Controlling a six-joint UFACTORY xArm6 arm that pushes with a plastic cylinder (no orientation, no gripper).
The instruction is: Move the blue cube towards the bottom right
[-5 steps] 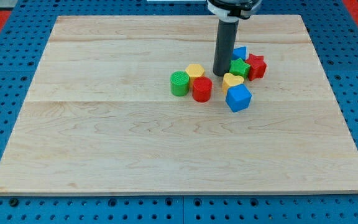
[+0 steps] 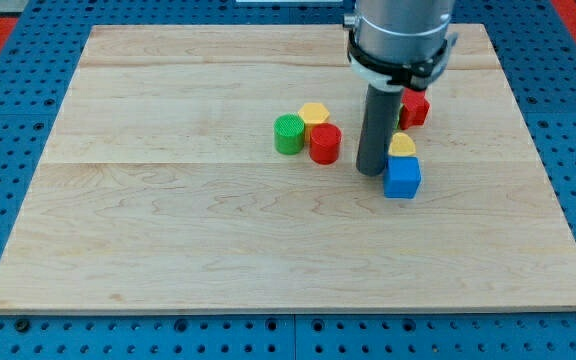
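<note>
The blue cube [image 2: 402, 178] lies right of the board's middle. My tip [image 2: 371, 171] stands just to its left, touching or nearly touching it. A yellow block [image 2: 402, 146] sits right above the blue cube, against its top edge. The rod and the arm above it hide whatever lies behind them.
A red block [image 2: 415, 108] peeks out right of the rod, further up. To the left stand a green cylinder [image 2: 289, 133], a yellow block [image 2: 314, 114] and a red cylinder [image 2: 325, 144] in a cluster. The wooden board [image 2: 168, 220] rests on a blue pegboard.
My tip has moved nearer the camera and slightly right. The blue cube has shifted right and nearer the camera, and the yellow block has followed. The green star and second blue block are now hidden behind the rod.
</note>
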